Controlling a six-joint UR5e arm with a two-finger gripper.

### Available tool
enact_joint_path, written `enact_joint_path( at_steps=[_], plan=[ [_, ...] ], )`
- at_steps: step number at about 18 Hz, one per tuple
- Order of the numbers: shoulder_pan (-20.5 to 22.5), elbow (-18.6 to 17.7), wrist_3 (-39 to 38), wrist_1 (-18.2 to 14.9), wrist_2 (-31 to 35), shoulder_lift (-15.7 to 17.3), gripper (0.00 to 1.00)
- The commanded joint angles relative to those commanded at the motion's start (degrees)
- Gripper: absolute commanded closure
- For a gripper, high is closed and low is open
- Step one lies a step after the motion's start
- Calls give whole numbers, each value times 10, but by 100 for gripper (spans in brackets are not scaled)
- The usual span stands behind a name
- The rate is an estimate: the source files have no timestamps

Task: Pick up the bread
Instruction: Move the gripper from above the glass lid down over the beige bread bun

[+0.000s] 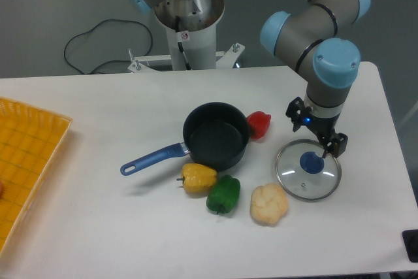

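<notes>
The bread [268,204] is a pale cream, lumpy bun lying on the white table near the front, just left of a glass lid. My gripper [319,143] hangs from the arm's blue-capped wrist over the upper part of the lid, up and to the right of the bread and apart from it. Its black jaws look spread and nothing is held between them.
The glass lid [307,169] with a blue knob lies under the gripper. A dark pot [216,135] with a blue handle stands mid-table, a red pepper [260,124] just right of it. A yellow pepper [198,178] and a green pepper [224,195] lie left of the bread. A yellow tray [29,161] sits at the left edge.
</notes>
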Motion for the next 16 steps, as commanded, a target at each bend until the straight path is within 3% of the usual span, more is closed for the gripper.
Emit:
enact_joint_path(
  at_steps=[6,16],
  plan=[
    [-11,-3,-16,2,-10,-11,0],
    [-37,4,-199,1,-4,-41,0]
  ],
)
